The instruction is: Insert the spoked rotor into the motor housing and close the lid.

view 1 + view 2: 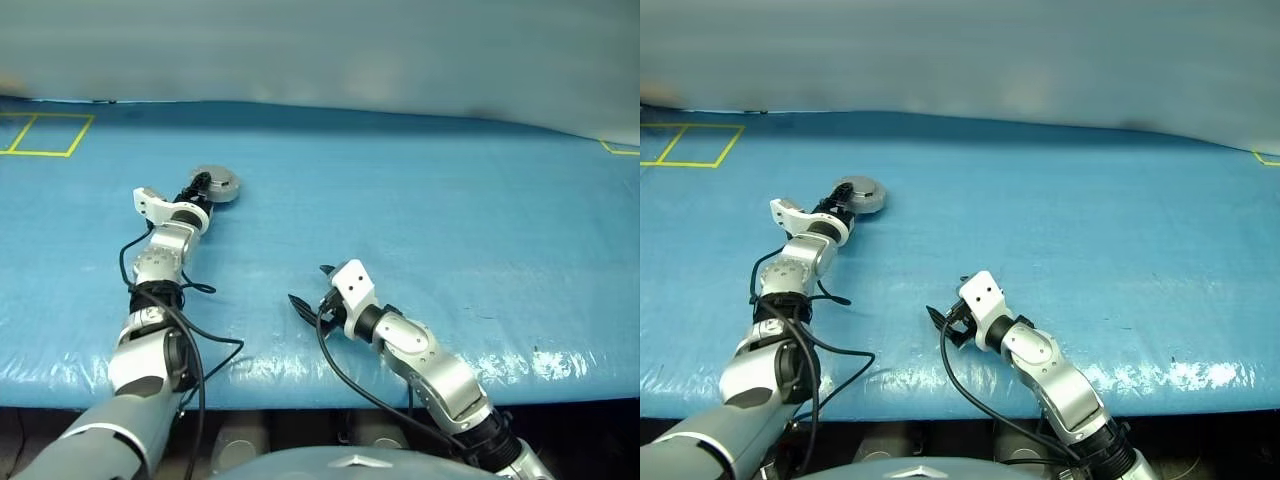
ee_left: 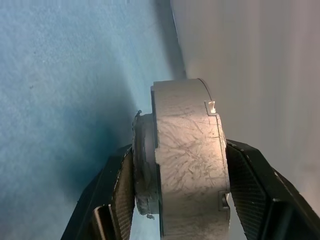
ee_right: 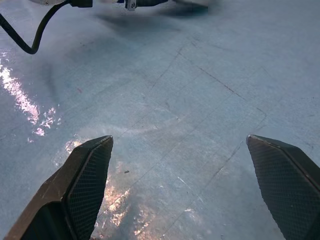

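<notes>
Toward the far left of the blue-covered table (image 1: 420,200), the left gripper (image 1: 203,184) has its jaws closed on the grey motor housing (image 1: 218,183), one finger (image 2: 115,190) on each flat face; the lid looks shut. Near the front edge, around the middle, the right gripper (image 1: 312,290) hovers with jaws spread wide, holding nothing. Yellow tape lines (image 1: 45,135) mark the far left corner.
</notes>
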You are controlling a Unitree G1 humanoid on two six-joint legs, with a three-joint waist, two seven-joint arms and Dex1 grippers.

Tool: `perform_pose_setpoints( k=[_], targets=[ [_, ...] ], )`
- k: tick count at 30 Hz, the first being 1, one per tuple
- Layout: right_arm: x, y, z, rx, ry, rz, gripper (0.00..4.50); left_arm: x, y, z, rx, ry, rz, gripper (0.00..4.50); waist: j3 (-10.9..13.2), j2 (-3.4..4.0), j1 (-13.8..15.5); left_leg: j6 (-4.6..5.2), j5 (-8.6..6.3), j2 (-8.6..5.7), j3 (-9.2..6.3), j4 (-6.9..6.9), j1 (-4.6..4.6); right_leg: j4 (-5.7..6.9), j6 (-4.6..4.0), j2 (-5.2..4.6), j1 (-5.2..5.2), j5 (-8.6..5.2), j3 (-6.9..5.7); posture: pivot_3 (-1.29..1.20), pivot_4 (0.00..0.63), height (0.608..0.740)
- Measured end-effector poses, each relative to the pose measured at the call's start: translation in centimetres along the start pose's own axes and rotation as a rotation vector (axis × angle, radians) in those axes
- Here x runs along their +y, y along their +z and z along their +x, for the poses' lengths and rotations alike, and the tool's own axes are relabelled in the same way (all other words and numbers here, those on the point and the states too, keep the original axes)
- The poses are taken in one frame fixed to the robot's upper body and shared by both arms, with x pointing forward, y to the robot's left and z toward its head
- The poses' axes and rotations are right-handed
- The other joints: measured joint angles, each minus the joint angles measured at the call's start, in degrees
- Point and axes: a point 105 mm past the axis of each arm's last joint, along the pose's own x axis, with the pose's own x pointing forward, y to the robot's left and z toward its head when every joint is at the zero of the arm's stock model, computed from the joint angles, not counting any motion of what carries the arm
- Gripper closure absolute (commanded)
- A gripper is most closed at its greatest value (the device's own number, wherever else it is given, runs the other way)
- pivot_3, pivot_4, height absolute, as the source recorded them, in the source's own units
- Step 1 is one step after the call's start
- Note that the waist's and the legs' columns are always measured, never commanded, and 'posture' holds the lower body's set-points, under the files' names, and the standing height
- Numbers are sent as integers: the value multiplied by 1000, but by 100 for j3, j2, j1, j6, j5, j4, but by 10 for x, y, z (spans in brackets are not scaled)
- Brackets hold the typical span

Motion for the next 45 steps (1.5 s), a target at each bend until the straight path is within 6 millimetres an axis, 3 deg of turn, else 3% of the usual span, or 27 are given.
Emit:
perform_pose_setpoints(
  k=[3, 9, 10, 15, 22, 24, 29, 37, 45],
  targets=[
    [1, -1, 0, 2, -3, -3, 0, -2, -3, 4, 13, 0, 23, 2125, 0, 0, 15, -3, 2, -2, -4, 2, 0, 3, 0, -3, 2, 0, -6, 0, 150, 740],
    [3, -6, -1, 15, -1, 4, 0, 3, -6, 4, 50, 47, 41, 106, -6, 1, 8, 10, -5, -1, -7, 8, 20, 15, 3, -3, 19, 2, -6, 0, 150, 740],
    [4, -5, -1, 12, 0, 7, 0, 4, -5, 1, 54, 46, 48, 46, -8, 4, -5, 10, -5, -2, -4, 5, 37, 19, 3, -4, 31, 2, 0, 0, 150, 740],
    [6, -5, 0, 11, 12, 16, 0, 24, -3, -25, 94, 77, 74, 46, -25, 19, -106, 11, -6, 0, -2, -8, 96, 26, 3, -6, 76, 1, 22, 0, 150, 740],
    [8, -4, 1, 9, 34, 57, 0, 48, -18, -99, 249, 109, 207, 46, -67, 55, -125, 12, -9, 0, 3, -28, 192, 27, 8, -13, 149, -32, 32, 0, 150, 740],
    [6, -4, 1, 6, 26, 88, 0, 51, -23, -121, 291, 107, 334, 46, -73, 59, -130, 9, -7, 1, 6, -28, 198, 31, -9, -13, 150, -41, 36, 0, 150, 740],
    [-14, -7, 0, -16, -55, 145, 0, 59, -36, -166, 354, 80, 870, 46, -76, 57, -141, 5, -4, 26, 36, -43, 195, 33, -30, -28, 121, -50, 59, 0, 150, 740],
    [-40, -9, -1, -43, -137, 10, 0, 70, -38, -180, 234, 45, 1308, 46, -67, 43, -107, 16, -4, 27, 74, -73, 155, 26, -39, -40, 65, -53, 69, 0, 150, 740],
    [-39, -5, -9, -149, -204, 15, 0, 34, -42, -171, 8, -181, 1478, 46, -67, 39, -39, 23, -8, 28, 77, -74, 87, 21, -39, -36, 8, -22, 48, 0, 150, 740]
  ],
)
